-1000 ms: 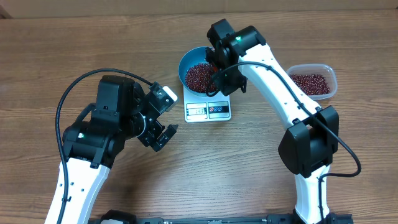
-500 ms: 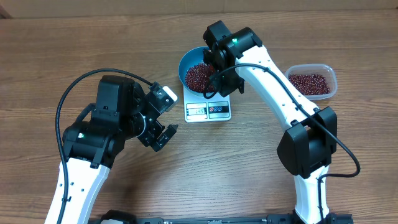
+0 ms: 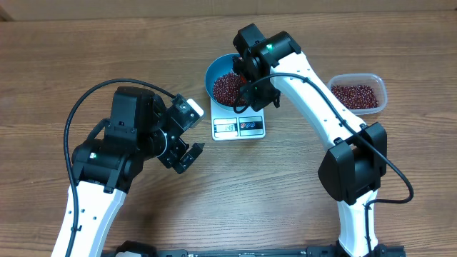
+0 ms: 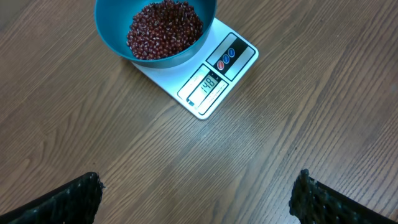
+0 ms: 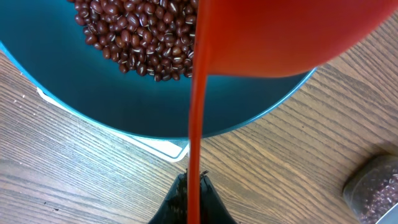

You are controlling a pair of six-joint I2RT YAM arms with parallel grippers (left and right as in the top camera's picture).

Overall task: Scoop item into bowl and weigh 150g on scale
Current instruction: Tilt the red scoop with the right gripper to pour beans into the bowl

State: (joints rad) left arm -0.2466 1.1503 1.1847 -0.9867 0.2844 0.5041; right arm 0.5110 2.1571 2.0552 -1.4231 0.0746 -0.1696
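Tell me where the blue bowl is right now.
In the overhead view the blue bowl sits top centre on the white scale, behind its display; the clear tub lies off to its right.

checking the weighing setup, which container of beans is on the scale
The round blue bowl sits on the white scale; the clear rectangular tub of beans stands apart on the table.

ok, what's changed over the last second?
The right end effector, shut on the red scoop, shifted slightly left over the bowl in the overhead view, then held. Nothing was grasped or released. The left end effector, open, the scale and the clear tub stayed put.
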